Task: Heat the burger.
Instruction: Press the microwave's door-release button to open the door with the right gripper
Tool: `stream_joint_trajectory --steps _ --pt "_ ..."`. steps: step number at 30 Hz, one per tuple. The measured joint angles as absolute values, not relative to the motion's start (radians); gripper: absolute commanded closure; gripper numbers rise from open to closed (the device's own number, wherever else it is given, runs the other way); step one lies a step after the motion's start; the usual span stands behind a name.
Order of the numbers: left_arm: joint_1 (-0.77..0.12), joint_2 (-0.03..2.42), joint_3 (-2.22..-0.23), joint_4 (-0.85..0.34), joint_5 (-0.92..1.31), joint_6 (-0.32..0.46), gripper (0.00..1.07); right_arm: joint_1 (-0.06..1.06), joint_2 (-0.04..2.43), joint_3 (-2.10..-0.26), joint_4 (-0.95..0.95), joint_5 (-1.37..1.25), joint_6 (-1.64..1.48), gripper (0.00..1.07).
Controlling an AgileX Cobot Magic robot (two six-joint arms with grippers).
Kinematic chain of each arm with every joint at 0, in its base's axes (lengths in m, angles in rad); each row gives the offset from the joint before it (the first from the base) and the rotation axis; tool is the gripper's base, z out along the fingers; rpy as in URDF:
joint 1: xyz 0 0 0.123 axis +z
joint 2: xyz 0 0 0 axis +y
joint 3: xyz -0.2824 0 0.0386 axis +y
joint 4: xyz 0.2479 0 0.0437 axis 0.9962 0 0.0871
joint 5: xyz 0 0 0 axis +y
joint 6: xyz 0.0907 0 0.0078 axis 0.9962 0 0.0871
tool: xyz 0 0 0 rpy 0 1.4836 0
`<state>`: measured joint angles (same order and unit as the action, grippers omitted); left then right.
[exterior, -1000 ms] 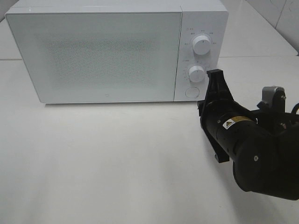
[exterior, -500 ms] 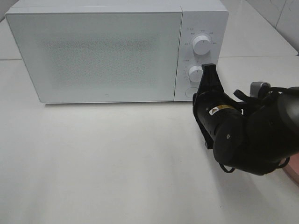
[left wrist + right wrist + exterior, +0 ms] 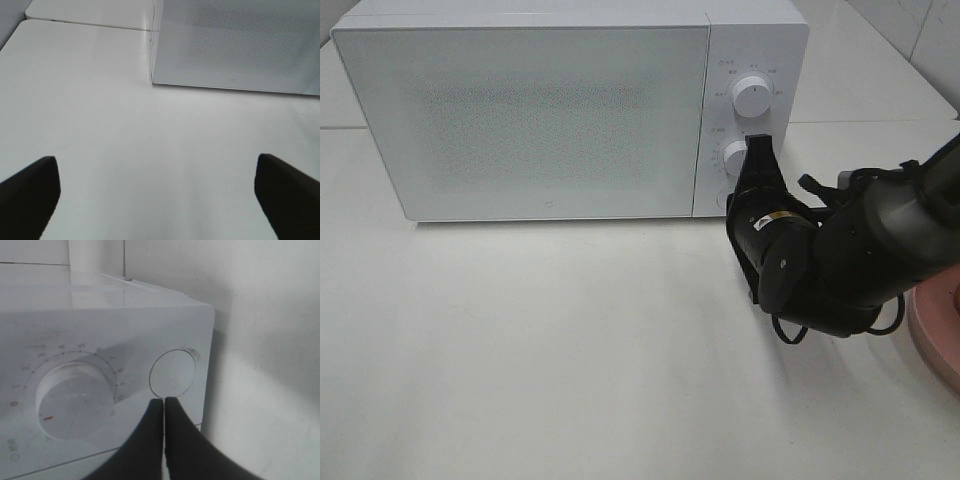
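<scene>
White bench (image 3: 520, 350) carried the microwave (image 3: 760, 40), its door (image 3: 520, 110) shut. Your right pincer (image 3: 164, 401), closed tight, sat at the round button (image 3: 172, 371), presumably to pop that door. Your left pincer (image 3: 157, 192) hung wide apart. The burger showed nowhere.

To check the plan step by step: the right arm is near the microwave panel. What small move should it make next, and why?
Probably press the right gripper forward onto the round button. Its fingers are shut into one tip aimed at the button's rim, and the microwave door is closed, so it likely must open before anything goes in.
</scene>
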<state>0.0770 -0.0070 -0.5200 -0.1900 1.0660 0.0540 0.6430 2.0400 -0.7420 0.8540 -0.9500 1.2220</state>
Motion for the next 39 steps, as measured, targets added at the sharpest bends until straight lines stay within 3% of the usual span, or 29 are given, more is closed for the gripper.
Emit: stream_joint_trajectory --steps 39 --pt "0.077 -0.007 -0.520 -0.190 1.066 0.054 0.09 0.566 2.178 -0.887 0.769 -0.898 1.325 1.07"
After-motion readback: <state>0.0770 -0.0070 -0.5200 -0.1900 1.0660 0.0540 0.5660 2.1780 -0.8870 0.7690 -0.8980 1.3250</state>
